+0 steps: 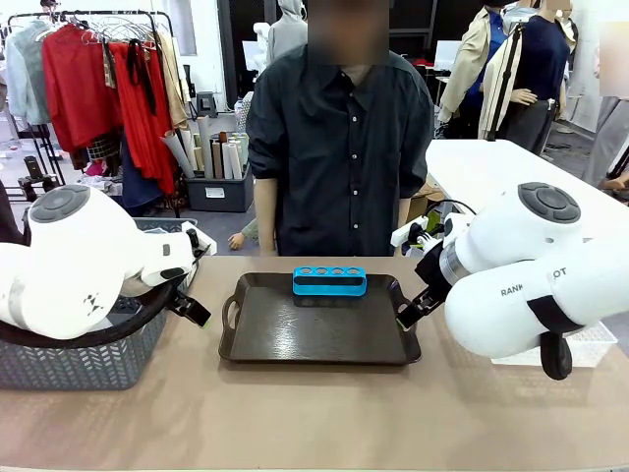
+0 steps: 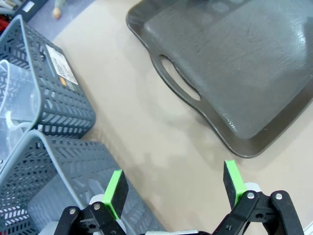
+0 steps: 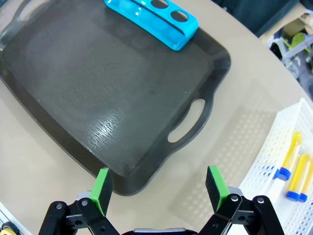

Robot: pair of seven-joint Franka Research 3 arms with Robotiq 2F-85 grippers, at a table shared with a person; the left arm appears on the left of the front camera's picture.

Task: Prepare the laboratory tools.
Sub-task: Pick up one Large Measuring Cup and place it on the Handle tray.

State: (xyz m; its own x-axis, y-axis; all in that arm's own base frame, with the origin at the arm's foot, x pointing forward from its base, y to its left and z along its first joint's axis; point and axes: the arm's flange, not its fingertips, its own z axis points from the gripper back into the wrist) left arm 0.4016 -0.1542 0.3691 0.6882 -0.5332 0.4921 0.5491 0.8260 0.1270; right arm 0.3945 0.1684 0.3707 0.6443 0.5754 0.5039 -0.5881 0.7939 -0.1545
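Blue plastic rack (image 1: 329, 281): light, stiff, glossy, probably slippery; sits along far edge of dark pebbled tray (image 1: 314, 344), holes empty. Best pinched across narrow body. Yellow blue-capped tubes (image 3: 293, 152), smooth, in white perforated basket (image 3: 264, 166) near bench's right edge. Left gripper (image 2: 174, 188) and right gripper (image 3: 158, 188) spread wide, holding nothing.

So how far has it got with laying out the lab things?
Early on. Done: the blue rack stands on the brown tray, holes empty. In hand: nothing; left pincer and right pincer both hang open. To do: yellow tubes lie in the white basket, a clear container in the grey basket.
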